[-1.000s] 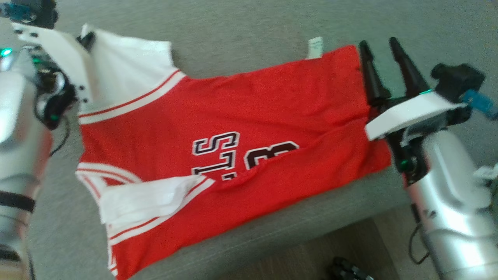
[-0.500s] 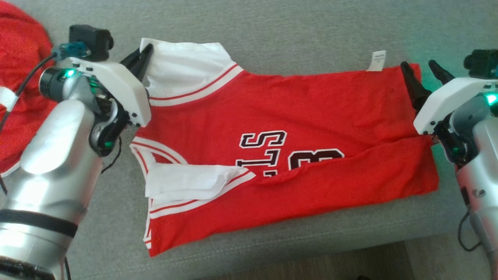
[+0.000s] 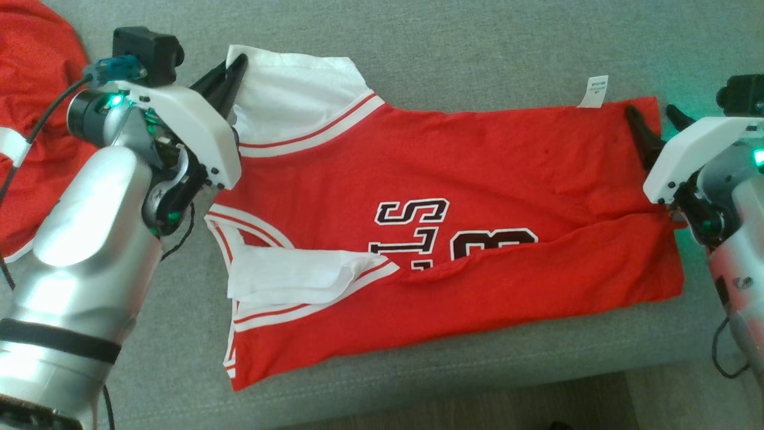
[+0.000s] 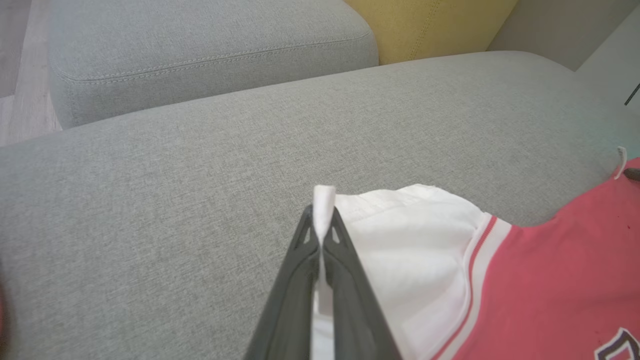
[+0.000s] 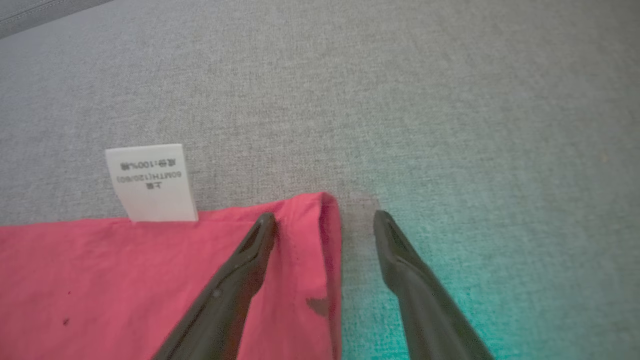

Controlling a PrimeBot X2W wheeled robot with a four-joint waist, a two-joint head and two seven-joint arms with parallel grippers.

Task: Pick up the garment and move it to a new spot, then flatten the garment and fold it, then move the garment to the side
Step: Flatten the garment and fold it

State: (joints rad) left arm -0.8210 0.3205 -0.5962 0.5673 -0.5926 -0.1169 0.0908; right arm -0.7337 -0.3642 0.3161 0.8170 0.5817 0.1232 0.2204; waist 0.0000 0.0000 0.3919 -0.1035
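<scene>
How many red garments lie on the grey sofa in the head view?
2. The red jersey lies spread in the middle of the grey sofa; a second red garment lies at the far left, cut off by the picture's edge. More may be hidden there.

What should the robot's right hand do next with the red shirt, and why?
Probably close the right gripper on the hem corner of the red jersey. Its fingers stand open, one over the red cloth and one over the grey couch, with the corner beside the white label between them. The left gripper is shut on the white sleeve, so both ends would be held.
</scene>
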